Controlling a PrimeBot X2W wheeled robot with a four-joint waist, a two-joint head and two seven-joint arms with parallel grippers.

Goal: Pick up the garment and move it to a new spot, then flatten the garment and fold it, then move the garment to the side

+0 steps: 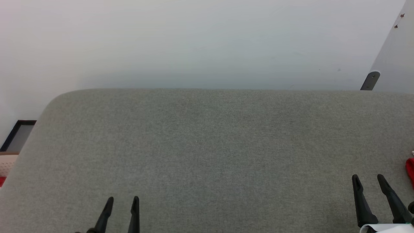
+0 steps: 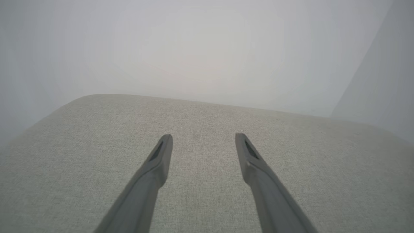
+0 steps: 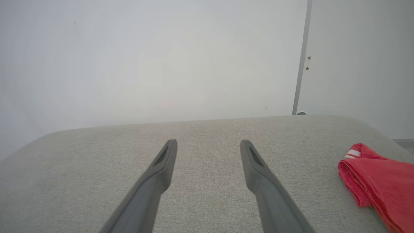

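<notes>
Left gripper (image 1: 123, 197), right gripper (image 1: 367, 176) both spread; one garment (image 3: 380, 181) on grey surface (image 3: 81, 168).

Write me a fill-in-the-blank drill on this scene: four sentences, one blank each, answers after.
1. In the right wrist view, the garment lies to the ____ of the right gripper.
2. The left gripper and the right one both stand ____.
3. The garment is mostly ____.
4. It rests on a ____ fabric surface.
Answers: right; open; red; grey.
</notes>
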